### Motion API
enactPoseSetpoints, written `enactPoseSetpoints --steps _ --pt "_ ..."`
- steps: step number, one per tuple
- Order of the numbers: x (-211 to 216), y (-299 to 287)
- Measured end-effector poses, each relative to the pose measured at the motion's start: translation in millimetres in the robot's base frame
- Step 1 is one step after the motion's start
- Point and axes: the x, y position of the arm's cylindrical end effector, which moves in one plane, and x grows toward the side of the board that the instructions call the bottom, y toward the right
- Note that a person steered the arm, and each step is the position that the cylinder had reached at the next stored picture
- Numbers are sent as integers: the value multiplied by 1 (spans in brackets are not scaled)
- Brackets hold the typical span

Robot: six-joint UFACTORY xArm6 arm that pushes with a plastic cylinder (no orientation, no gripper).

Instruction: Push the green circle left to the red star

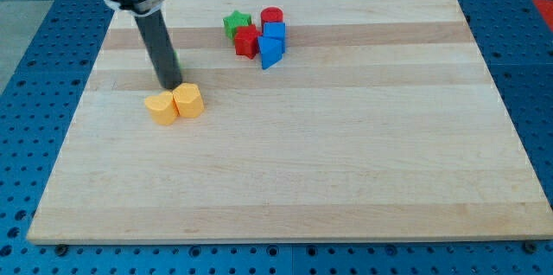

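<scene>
My tip (169, 86) rests on the board near its upper left, just above two yellow blocks. A thin sliver of green (177, 60) shows along the rod's right edge; it seems to be the green circle, mostly hidden behind the rod. The red star (246, 41) lies to the right of the tip, near the board's top middle, in a tight cluster of blocks.
Around the red star are a green star (235, 22), a red cylinder (272, 17), a blue cube (275, 32) and a blue wedge-like block (270, 53). A yellow hexagon-like block (160, 107) and a yellow block (188, 100) touch each other below the tip.
</scene>
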Motion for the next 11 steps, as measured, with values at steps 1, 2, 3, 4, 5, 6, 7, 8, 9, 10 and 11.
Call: enactPoseSetpoints --steps 1,2,3,4,5,6,7,8,9,10,11 --pt "20 -45" --pt "-10 -37" --pt "-35 6" --pt "-47 42" --pt "-43 30" --pt "-36 -30" --pt "-45 -44" --pt "-56 -14" --pt "-66 17" --pt "-68 41" --pt "-66 49"
